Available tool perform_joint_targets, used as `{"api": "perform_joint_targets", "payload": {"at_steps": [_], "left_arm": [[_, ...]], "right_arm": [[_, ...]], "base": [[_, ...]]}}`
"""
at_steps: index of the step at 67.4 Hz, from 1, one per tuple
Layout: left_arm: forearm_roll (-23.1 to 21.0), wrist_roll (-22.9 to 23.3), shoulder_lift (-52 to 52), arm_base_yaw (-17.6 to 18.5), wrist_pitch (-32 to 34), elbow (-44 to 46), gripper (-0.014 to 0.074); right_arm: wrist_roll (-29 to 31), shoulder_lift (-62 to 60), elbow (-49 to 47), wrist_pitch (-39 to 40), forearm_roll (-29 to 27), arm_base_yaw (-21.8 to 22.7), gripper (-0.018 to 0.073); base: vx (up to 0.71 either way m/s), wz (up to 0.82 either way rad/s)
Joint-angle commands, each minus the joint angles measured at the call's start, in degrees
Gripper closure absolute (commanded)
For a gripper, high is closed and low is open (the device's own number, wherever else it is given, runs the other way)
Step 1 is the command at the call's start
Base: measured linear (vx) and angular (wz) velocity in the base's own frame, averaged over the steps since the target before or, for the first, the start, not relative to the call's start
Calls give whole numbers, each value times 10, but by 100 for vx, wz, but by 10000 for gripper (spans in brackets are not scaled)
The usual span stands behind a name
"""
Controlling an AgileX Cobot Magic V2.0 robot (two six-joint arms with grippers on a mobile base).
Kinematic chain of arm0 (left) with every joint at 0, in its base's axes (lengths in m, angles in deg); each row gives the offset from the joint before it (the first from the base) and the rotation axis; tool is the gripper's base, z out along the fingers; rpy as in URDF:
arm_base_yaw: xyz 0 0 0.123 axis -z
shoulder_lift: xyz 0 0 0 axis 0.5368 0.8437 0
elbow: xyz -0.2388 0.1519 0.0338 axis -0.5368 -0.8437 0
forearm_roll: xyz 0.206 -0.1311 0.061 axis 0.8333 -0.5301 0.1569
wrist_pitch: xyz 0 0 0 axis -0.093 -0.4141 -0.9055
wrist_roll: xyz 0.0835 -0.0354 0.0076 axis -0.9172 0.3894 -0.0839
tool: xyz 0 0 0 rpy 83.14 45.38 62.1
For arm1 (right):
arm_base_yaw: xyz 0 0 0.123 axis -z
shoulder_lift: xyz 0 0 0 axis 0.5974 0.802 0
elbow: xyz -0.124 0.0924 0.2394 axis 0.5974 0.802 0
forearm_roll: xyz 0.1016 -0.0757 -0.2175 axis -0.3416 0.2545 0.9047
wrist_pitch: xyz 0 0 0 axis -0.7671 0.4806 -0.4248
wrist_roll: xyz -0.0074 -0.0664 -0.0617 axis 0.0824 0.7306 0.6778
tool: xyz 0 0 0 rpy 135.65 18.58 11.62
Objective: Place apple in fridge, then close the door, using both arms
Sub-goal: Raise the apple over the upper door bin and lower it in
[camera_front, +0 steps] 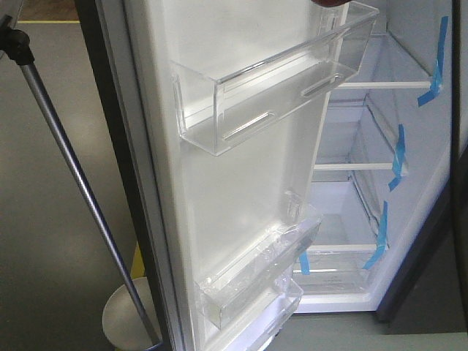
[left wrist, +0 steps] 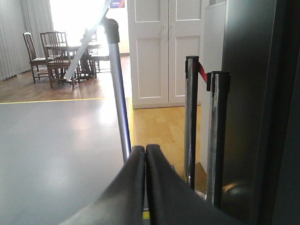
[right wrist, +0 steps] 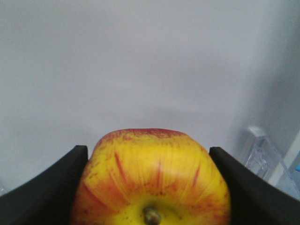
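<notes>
A: Right pincer?
B: My right pincer (right wrist: pixel 148 157), partly open, clamps the apple (right wrist: pixel 154 178) before a white wall (right wrist: pixel 140 56), possibly inside the fridge (camera_front: pixel 351 212).
A: Left?
B: My left pincer (left wrist: pixel 145 152): fingers (left wrist: pixel 126 187) pressed together, empty; door (camera_front: pixel 241 190) open.

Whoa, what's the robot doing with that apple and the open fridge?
The right end effector grips the red-and-yellow apple in front of a white surface, probably inside the fridge. The door stands wide open, not yet closed. The left end effector is shut, holding nothing.
</notes>
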Motion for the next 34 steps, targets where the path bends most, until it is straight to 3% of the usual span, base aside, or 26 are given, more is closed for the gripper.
{"api": "perform_joint_targets", "payload": {"at_steps": [1, 21, 34], "left_arm": [[-6, 0, -9, 3, 43, 9, 603], [-6, 0, -9, 3, 43, 9, 603], [-6, 0, -9, 3, 43, 9, 603]], "right_arm": [[10, 17, -43, 37, -13, 2, 389], [11, 79, -60, 38, -10, 2, 375], [11, 87, -60, 35, -7, 2, 273]], "base": [[0, 0], [0, 0], [0, 0]]}}
